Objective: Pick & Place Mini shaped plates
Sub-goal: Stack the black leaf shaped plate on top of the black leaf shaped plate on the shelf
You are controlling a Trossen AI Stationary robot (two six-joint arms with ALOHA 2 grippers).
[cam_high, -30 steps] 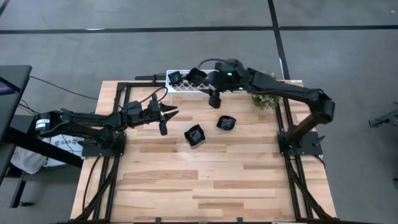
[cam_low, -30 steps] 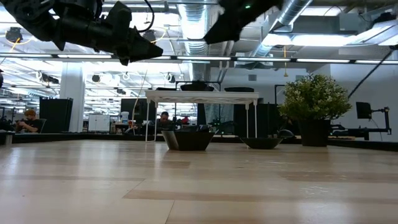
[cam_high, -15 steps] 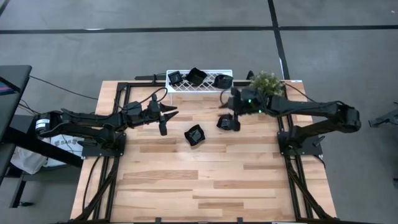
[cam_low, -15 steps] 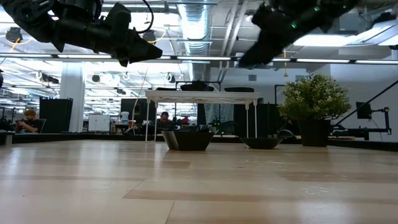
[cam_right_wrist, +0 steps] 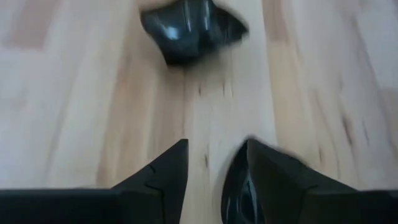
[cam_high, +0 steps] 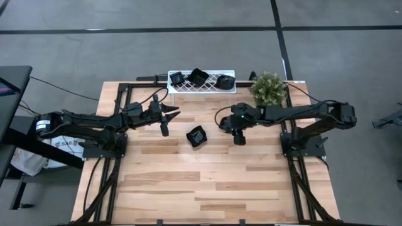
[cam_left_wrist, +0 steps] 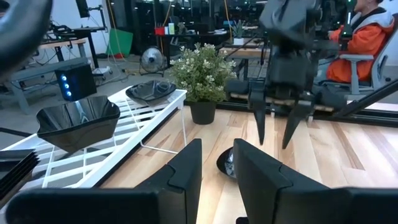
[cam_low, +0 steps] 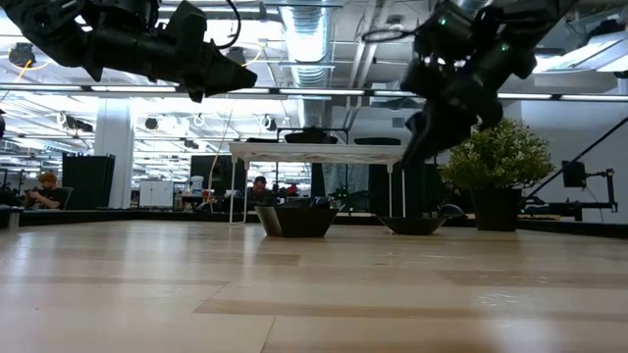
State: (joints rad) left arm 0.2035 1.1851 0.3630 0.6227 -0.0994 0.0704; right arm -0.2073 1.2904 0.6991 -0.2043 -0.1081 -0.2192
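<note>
Two small black plates sit on the wooden table: an angular one [cam_high: 197, 135] [cam_low: 296, 219] and a rounder one [cam_high: 223, 123] [cam_low: 412, 225] partly hidden under my right arm. Three more plates [cam_high: 178, 78] [cam_high: 200, 76] [cam_high: 225, 81] rest on the white rack [cam_high: 188, 88] [cam_left_wrist: 134, 134] at the far edge. My right gripper [cam_high: 239, 138] [cam_low: 420, 147] [cam_right_wrist: 211, 171] hangs open, pointing down, just above the rounder plate and touching nothing. My left gripper [cam_high: 167, 117] [cam_left_wrist: 216, 168] hovers open over the table's left part.
A small potted plant [cam_high: 269, 88] [cam_low: 496, 167] stands at the far right, beside the rack. Black frame rails [cam_high: 122, 107] run along the table's left and right sides. Bare wood [cam_high: 207, 182] fills the near half.
My right gripper has drawn away from the rack's near edge, swung toward the near and right side and come down over the rounder plate on the table. The plate on the rack's right end now shows uncovered. My left arm has kept still.
</note>
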